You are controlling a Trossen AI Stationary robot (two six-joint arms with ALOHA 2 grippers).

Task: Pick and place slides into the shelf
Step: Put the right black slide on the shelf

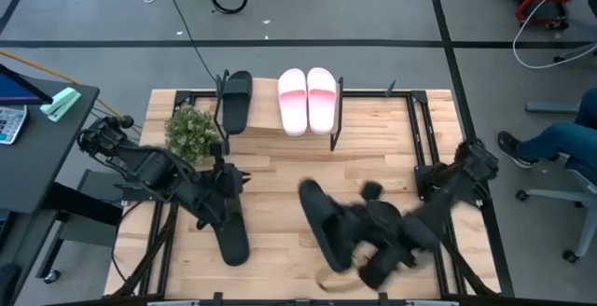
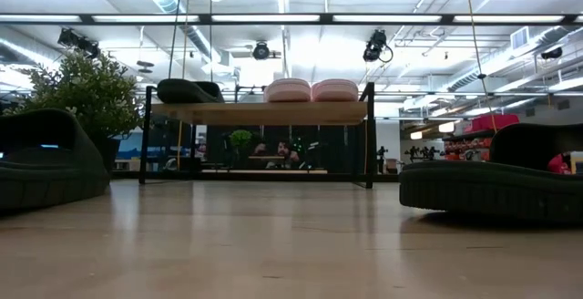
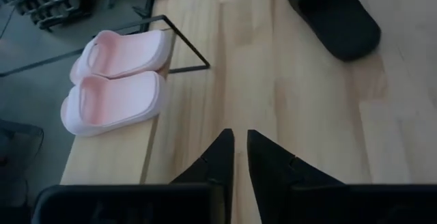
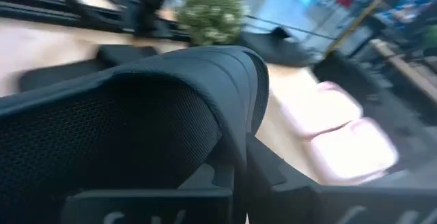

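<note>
The shelf (image 1: 266, 110) stands at the table's far side. On its top board rest one black slide (image 1: 237, 101) and two pink slides (image 1: 306, 101); all show in the low view (image 2: 264, 112). My left gripper (image 1: 233, 180) is shut and empty over the table's left part, just beyond another black slide (image 1: 230, 236) that lies flat on the table. My right gripper (image 1: 359, 231) is shut on a black slide (image 1: 320, 220) at the table's near middle. My right gripper (image 4: 235, 176) pinches the edge of the black slide's wide strap (image 4: 229, 145) between its two fingers. The strap arches up right in front of the wrist camera and hides the rest of the slide. The sole is clear of the table.
A potted green plant (image 1: 191, 131) stands on the table beside the shelf's left end. Black metal frame rails (image 1: 424, 129) run along the table's right and left parts. A seated person's legs (image 1: 550, 147) show beyond the table's right edge. Bare wood lies in front of the shelf.
</note>
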